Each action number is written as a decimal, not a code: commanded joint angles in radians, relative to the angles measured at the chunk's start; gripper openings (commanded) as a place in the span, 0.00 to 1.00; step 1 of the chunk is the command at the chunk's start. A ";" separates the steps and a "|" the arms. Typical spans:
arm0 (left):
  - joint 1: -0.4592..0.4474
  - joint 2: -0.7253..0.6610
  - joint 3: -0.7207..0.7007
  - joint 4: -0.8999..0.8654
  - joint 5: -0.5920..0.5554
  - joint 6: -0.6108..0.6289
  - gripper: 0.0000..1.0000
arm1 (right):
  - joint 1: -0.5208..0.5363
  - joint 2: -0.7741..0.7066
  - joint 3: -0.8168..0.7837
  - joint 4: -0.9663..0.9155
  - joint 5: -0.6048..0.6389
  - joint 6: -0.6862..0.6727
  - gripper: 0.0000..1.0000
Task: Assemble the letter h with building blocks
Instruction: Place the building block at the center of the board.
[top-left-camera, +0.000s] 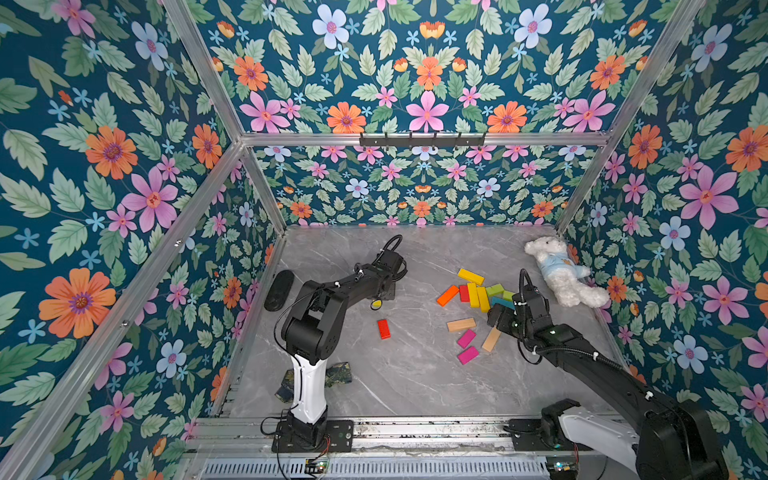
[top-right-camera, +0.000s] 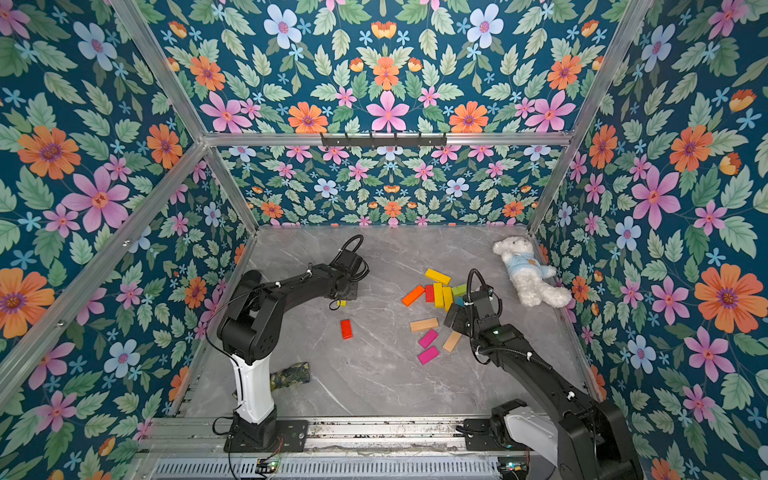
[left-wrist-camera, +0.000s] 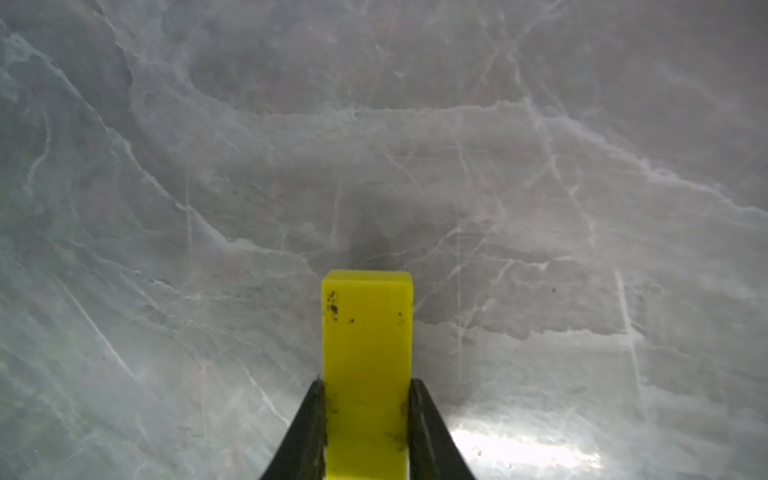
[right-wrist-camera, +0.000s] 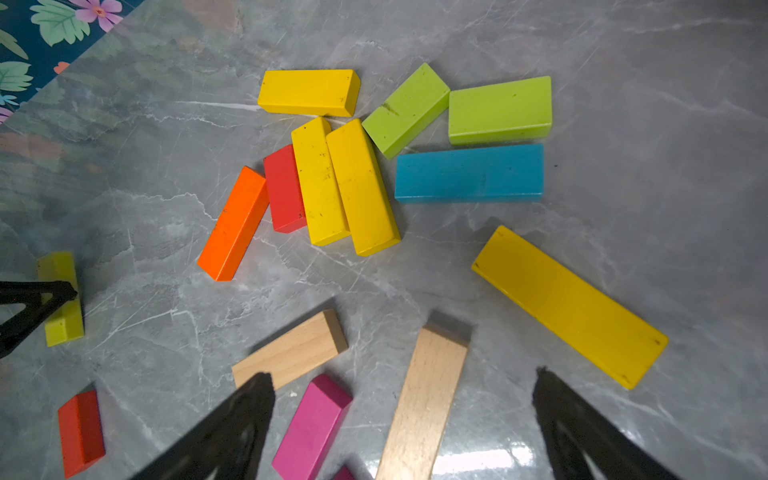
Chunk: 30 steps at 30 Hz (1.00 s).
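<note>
Marble tabletop (top-left-camera: 415, 374) in both top views: a red block (top-left-camera: 383, 328) lay apart from the heap (top-left-camera: 473, 295). Left wrist: your left gripper (left-wrist-camera: 367, 382) clamped a yellow block (left-wrist-camera: 368, 324), probably best lowered flat, squarely. Right wrist: your right gripper (right-wrist-camera: 401, 374) gaped empty over plain planks (right-wrist-camera: 424, 399)

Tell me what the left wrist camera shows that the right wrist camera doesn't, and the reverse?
Only the left wrist view shows the left gripper up close, jaws pressed on both sides of a yellow block. Only the right wrist view shows the open right gripper, a blue block, an orange block and more scattered ones. Both show that held yellow block and the marble table.
</note>
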 joint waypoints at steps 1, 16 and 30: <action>0.001 0.000 0.001 -0.005 -0.002 0.005 0.32 | 0.002 0.001 0.009 0.002 0.005 -0.001 0.99; 0.020 -0.081 0.042 -0.006 -0.023 0.002 0.61 | 0.001 -0.016 0.007 -0.006 0.014 -0.012 0.99; -0.027 -0.687 -0.325 0.154 0.018 -0.190 0.79 | 0.390 0.182 0.200 0.036 -0.001 -0.283 0.88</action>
